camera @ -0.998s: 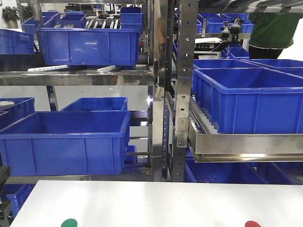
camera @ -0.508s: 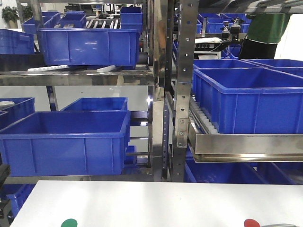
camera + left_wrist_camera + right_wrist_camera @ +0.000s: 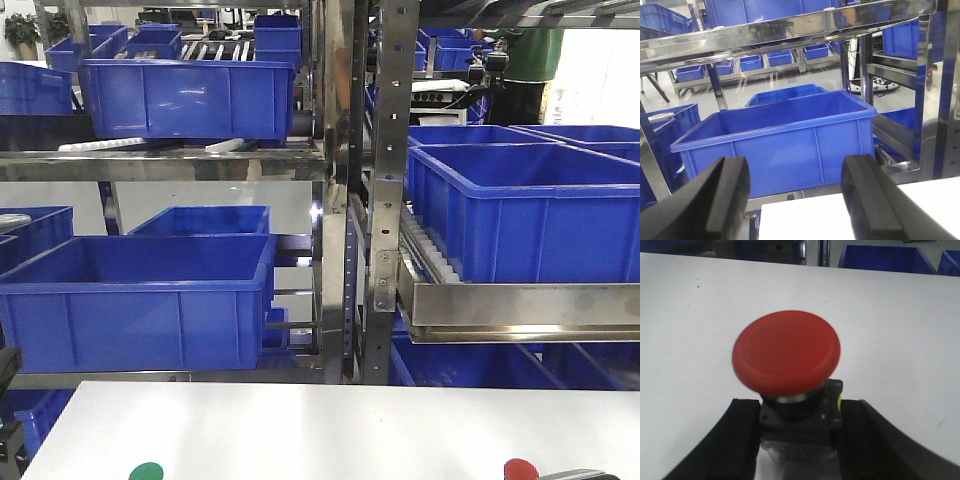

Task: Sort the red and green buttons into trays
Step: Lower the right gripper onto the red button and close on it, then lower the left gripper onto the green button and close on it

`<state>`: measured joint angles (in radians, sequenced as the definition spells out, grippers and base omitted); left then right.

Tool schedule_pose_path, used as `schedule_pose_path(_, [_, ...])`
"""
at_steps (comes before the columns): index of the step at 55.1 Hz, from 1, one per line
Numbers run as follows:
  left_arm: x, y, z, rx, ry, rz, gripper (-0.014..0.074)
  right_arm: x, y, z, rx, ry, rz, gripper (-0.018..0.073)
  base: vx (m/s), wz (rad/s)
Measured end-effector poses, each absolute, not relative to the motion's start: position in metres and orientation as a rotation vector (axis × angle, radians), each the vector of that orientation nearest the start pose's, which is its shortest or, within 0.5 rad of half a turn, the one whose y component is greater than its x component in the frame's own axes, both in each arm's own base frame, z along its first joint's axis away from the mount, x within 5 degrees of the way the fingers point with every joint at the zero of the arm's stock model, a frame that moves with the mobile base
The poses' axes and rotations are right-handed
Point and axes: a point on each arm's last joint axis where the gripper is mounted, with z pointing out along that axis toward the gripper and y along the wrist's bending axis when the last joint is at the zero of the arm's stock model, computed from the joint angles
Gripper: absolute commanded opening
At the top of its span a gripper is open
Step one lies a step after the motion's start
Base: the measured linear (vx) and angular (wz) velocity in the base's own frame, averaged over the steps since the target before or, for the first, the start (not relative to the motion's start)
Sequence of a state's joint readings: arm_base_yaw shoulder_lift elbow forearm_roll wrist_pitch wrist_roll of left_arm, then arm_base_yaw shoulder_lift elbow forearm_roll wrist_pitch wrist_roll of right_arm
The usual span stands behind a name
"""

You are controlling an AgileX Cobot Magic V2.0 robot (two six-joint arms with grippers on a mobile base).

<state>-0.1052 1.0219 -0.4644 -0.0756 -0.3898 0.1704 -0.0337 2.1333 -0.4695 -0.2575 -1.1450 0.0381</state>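
Fingers of the right gripper pinch the black base of the red button at the near right edge of the white table. The green button sits at the near left. The left gripper hangs spread wide, facing a blue crate.

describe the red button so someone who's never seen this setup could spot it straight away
Start at the white table in front of the racks of blue crates. Near its front edge, on the right of the front view, sits the red button, its black base between the fingers of the right gripper. Its cap is red, unlike the green button far to its left.
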Motion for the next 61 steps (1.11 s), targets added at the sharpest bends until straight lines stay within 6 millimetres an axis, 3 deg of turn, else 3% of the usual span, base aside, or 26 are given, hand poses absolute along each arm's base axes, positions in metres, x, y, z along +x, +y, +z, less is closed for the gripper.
schedule_pose_path(13, [0.209, -0.019, 0.283, 0.148, 1.646, 0.020, 0.0524, 0.284, 0.011, 0.050, -0.188, 1.987, 0.164, 0.0032, 0.00, 0.00])
schedule_pose_path(37, [0.209, -0.019, 0.283, 0.148, 1.646, 0.020, 0.0524, 0.287, 0.011, 0.048, -0.185, 1.969, 0.164, 0.0380, 0.00, 0.00])
schedule_pose_path(61, [0.209, -0.019, 0.283, 0.148, 1.645, 0.020, 0.0524, 0.331, 0.009, 0.056, -0.107, 1.896, 0.201, 0.0386, 0.00, 0.00])
